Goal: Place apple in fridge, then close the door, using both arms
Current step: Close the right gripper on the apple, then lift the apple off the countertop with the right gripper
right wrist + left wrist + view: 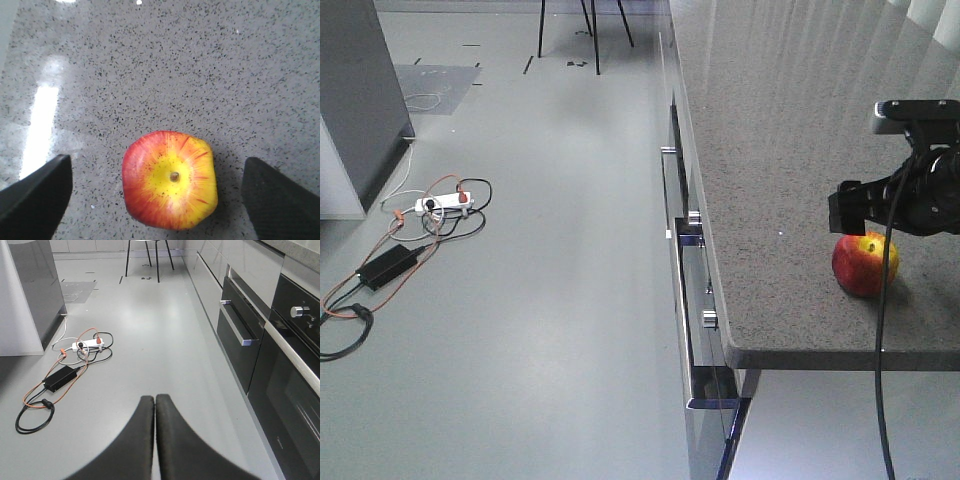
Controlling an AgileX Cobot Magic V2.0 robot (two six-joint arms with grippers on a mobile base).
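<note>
The apple [863, 265], red with a yellow top, stands stem up on the speckled counter [770, 150] near its front edge. My right gripper [865, 222] hangs just above it. In the right wrist view the apple [170, 180] lies midway between the two black fingers [40, 195], which are wide apart and not touching it; the right gripper [156, 170] is open. My left gripper [155, 399] is shut with nothing in it and points over the floor. A tall dark grey body at the far left [355, 90] looks like the fridge; its door and inside are out of view.
Under the counter run oven fronts with steel handles [682, 300] and knobs [298, 311]. A power strip [442, 203], a black adapter [388, 265] and looped cables lie on the grey floor. Black chair legs [592, 30] stand at the back.
</note>
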